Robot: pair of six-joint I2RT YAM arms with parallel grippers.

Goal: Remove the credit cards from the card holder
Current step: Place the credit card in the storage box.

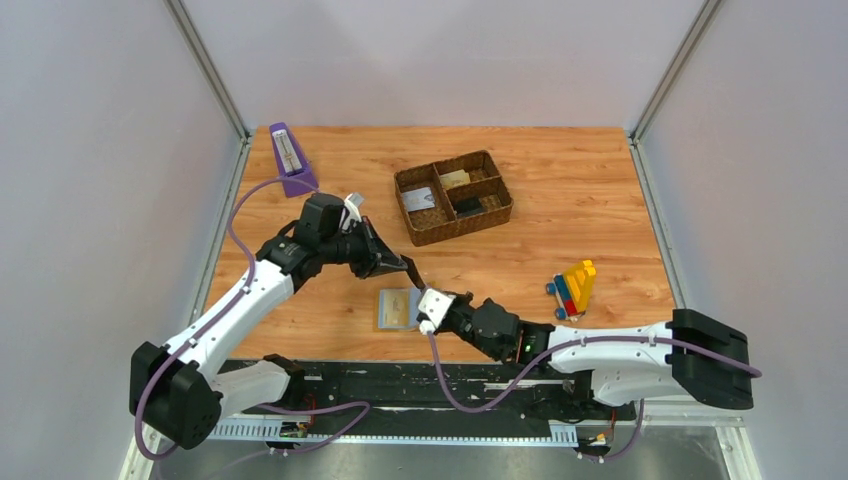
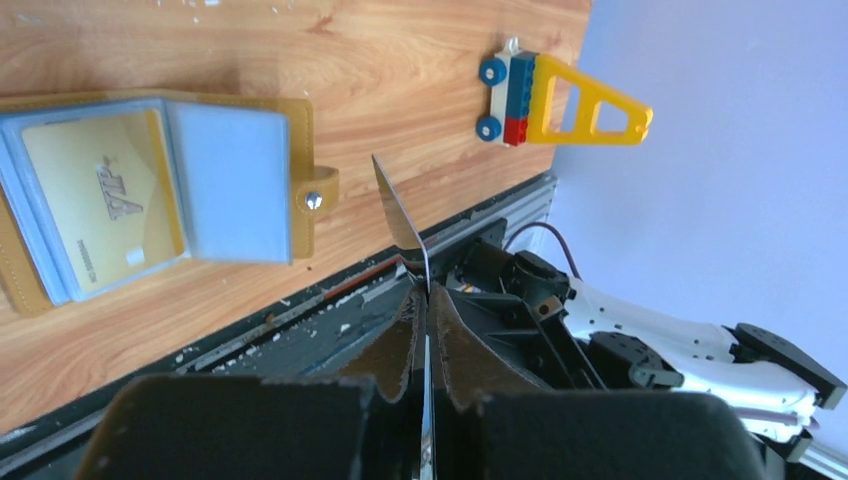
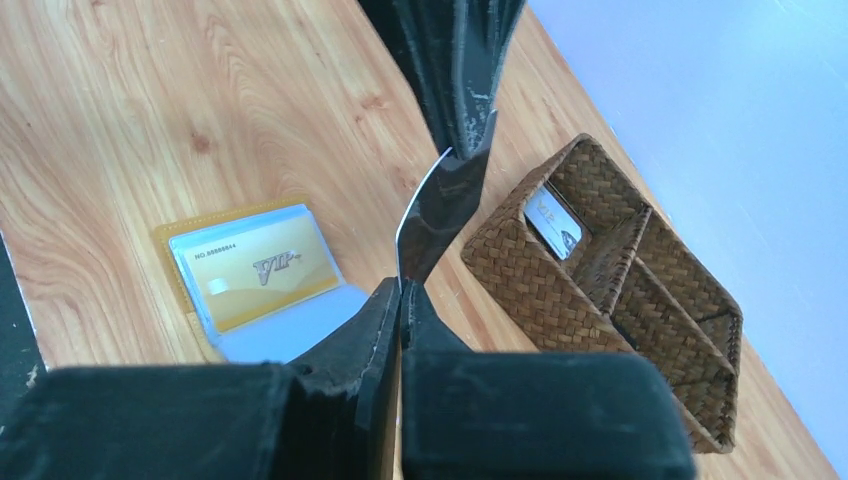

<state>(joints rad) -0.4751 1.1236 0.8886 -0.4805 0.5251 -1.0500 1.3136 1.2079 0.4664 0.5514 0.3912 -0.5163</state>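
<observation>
Card holder (image 1: 397, 308) lying open at 6 o'clock of table (image 1: 560, 180). Left gripper (image 2: 425, 295) and right gripper (image 3: 402, 290) clamping same dark card (image 3: 445, 205). Gold card (image 3: 262, 270) sitting in pocket, not yet out; other cards (image 1: 420, 198) lying in tray (image 1: 465, 228) at 1 o'clock.

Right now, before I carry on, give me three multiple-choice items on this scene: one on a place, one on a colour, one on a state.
1. Where on the table does the card holder lie?
A far left corner
B by the near edge, between the arms
C far right corner

2. What colour is the pocketed card?
A gold
B red
C green

3. What holds the raised card?
A one claw only
B nothing
C both claws

Answers:
1. B, the top view shows it open there.
2. A, its VIP face shows gold.
3. C, the left claw and the right claw each pinch it.
</observation>
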